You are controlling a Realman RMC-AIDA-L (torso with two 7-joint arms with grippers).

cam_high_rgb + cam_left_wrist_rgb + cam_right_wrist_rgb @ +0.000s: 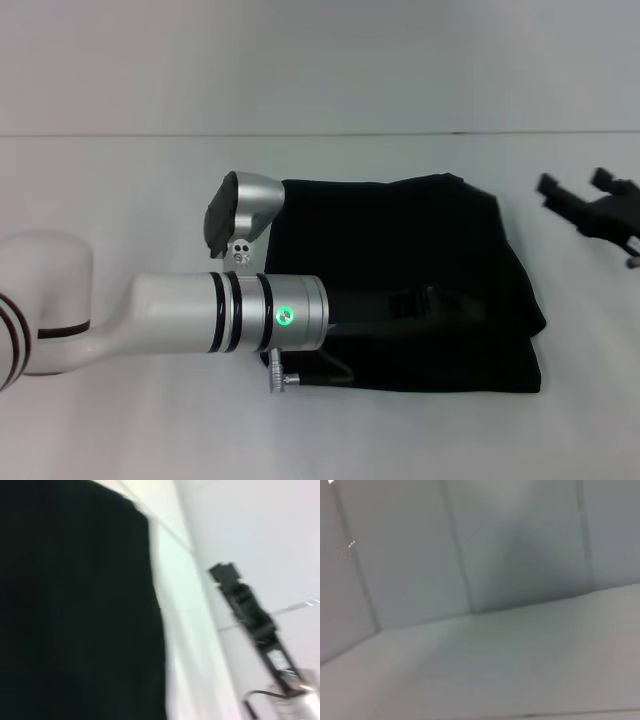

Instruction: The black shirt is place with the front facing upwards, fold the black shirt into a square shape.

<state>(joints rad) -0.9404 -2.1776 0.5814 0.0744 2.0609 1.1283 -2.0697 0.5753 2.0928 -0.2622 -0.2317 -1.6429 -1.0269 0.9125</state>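
Note:
The black shirt (420, 250) lies on the white table (120, 180) folded into a rough rectangle. Only plain black cloth shows; no lettering or label is visible. My left arm reaches in from the left across the shirt's front half. Its dark gripper (428, 300) is low over the cloth and hard to tell apart from it. The shirt fills one side of the left wrist view (75, 610). My right gripper (578, 190) hangs open and empty off the shirt's right edge, above the table. It also shows in the left wrist view (222, 573).
The table's far edge meets a pale wall (320, 60). The right wrist view shows only bare white table (520, 670) and wall panels. A cable loops from my left wrist (320, 378) near the shirt's front edge.

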